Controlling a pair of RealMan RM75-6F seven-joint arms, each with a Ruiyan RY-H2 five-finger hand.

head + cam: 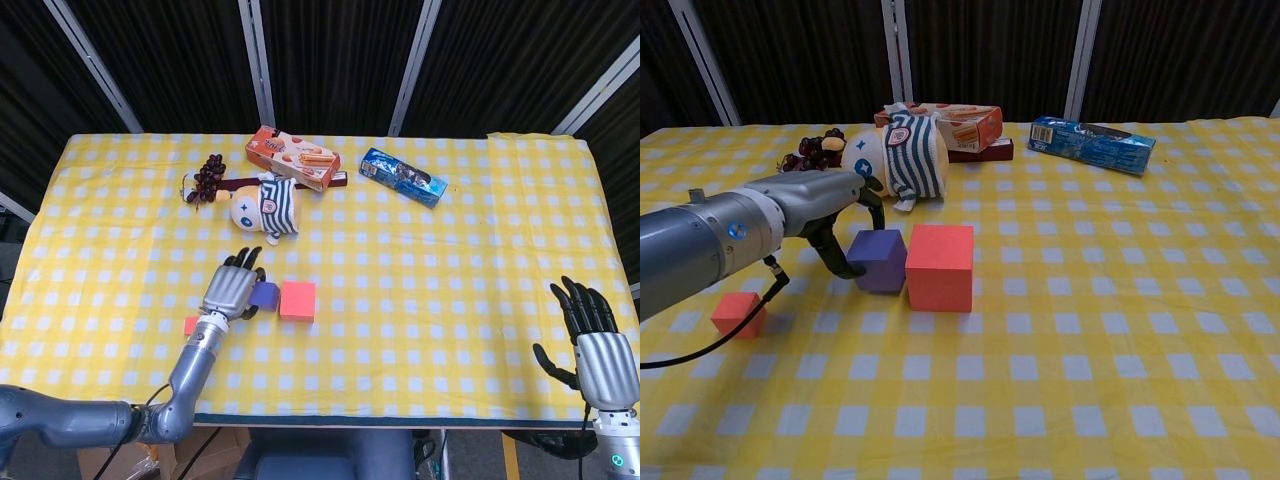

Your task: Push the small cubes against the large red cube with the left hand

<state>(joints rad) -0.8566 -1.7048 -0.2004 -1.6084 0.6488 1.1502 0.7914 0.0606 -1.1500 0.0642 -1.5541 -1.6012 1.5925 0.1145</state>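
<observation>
The large red cube (pixel 297 300) (pixel 940 267) sits mid-table. A small purple cube (pixel 264 296) (pixel 879 261) stands right beside its left face, touching or nearly so. My left hand (pixel 233 289) (pixel 830 215) rests against the purple cube's left side, fingers spread and curved over it, holding nothing. A small red cube (pixel 191 325) (pixel 738 314) lies apart, further left and nearer the front edge, partly hidden by my forearm. My right hand (pixel 597 350) hovers at the table's front right corner, fingers spread and empty; the chest view does not show it.
A striped plush doll (pixel 265 208) (pixel 895 158) lies just behind the cubes. Behind it are dark grapes (pixel 207 176), an orange snack box (pixel 293 157) and a blue packet (pixel 402 176). The yellow checked tablecloth (pixel 440 290) covers the table.
</observation>
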